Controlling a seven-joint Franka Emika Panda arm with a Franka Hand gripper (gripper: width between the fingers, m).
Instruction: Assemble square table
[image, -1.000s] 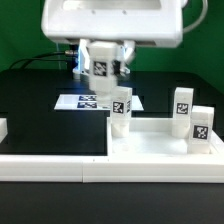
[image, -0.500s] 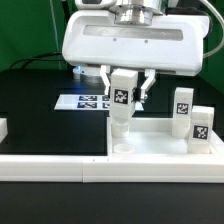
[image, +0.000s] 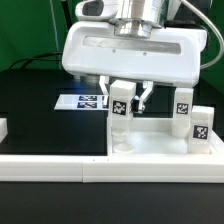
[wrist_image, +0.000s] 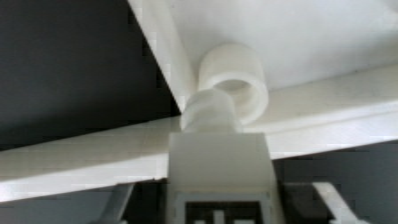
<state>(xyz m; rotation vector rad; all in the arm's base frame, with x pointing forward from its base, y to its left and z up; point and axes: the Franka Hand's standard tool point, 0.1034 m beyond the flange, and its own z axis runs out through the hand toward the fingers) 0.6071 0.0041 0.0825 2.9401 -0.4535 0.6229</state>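
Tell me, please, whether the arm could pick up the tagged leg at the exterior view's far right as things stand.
Probably not yet: the end effector is shut on another leg over the tabletop. Nothing seems to block the far-right leg from above once that is released.

White, boxy arm head (image: 130, 48), silvery wrist.

Gripper (image: 122, 100) clamps leg (image: 121, 108); tabletop (image: 130, 55) flat on the table.
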